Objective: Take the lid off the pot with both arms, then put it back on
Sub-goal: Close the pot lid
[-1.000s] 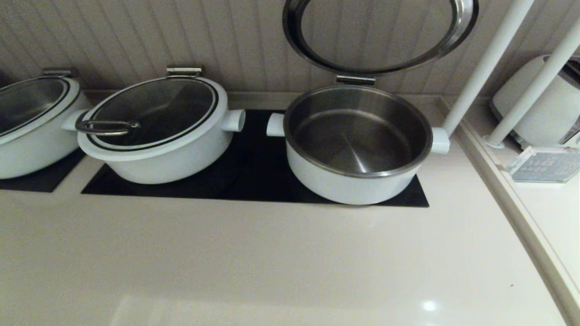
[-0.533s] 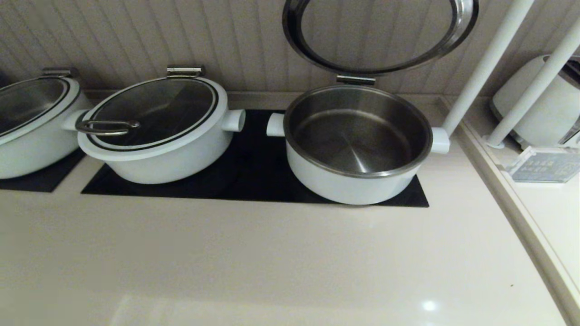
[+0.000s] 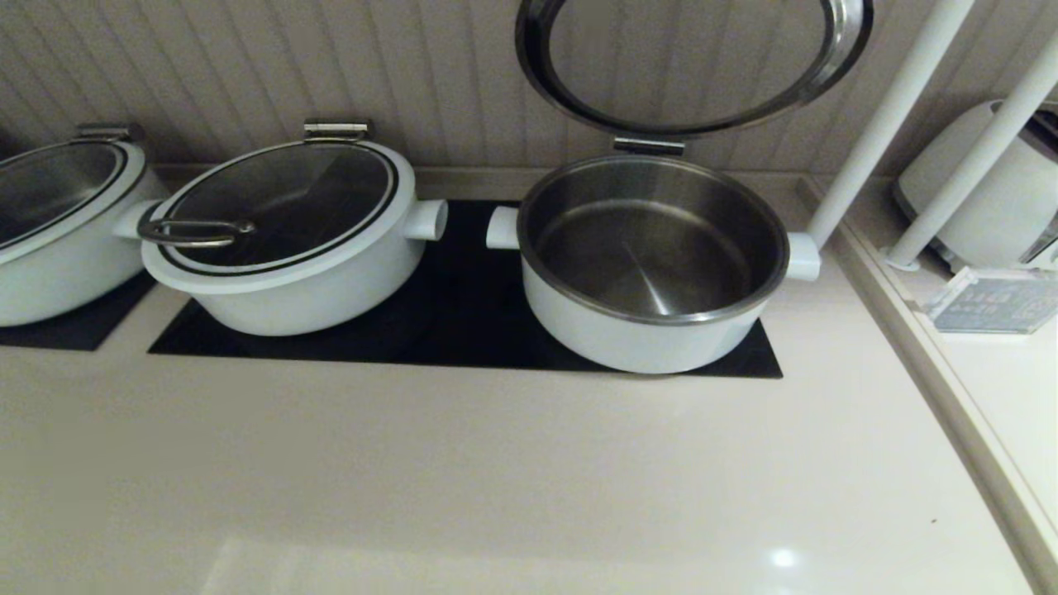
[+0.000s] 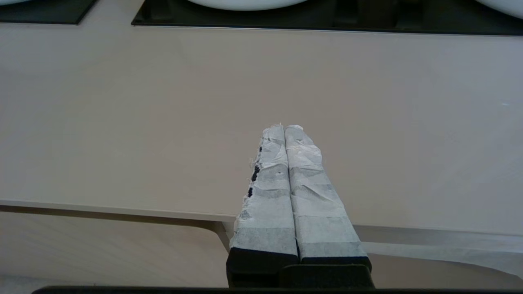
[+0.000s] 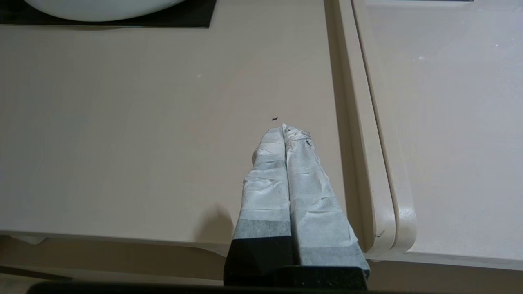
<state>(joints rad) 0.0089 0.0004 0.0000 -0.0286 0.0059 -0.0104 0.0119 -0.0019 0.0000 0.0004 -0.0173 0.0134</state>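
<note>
Nearest the robot, well short of the pot (image 3: 653, 264), both grippers hang over the counter's front edge: the left gripper (image 4: 284, 127) and the right gripper (image 5: 284, 128) each have their taped fingers pressed together, holding nothing. Farther back, the pot sits open on the black hob panel (image 3: 463, 330), its steel bowl bare. Behind and above the pot, the lid (image 3: 694, 62) stands upright on the hinge plate (image 3: 649, 146), its face turned toward the robot, its top cut off from view, so the handle probably cannot be judged. The risk: nudged past balance, the lid could swing down and slam onto the pot's rim.
</note>
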